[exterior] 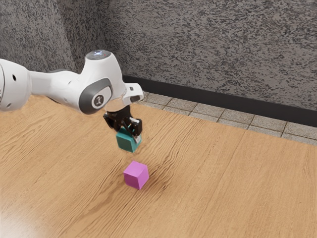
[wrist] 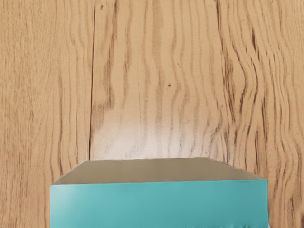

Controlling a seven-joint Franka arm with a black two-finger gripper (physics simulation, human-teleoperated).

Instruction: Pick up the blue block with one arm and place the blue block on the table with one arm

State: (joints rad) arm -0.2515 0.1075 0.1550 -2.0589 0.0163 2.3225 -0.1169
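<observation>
Round pale emblem (exterior: pixel 99 100) on dark joint cover (exterior: pixel 88 102), lettering too small to read. White arm (exterior: pixel 62 87) reaches in from exterior view's left, wrist bent, pincer (exterior: pixel 130 134) pointing down, gripping teal-blue block (exterior: pixel 127 141) over wooden surface (exterior: pixel 223 183). Magenta block (exterior: pixel 135 175) near.

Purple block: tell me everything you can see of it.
The purple block is a plain cube with crisp edges and smooth, unmarked faces, perhaps plastic or painted. Its top is lighter than its sides. It rests flat on the wooden table, one upright edge toward the exterior camera, apart from the blue-green block. Only the table touches it.
</observation>
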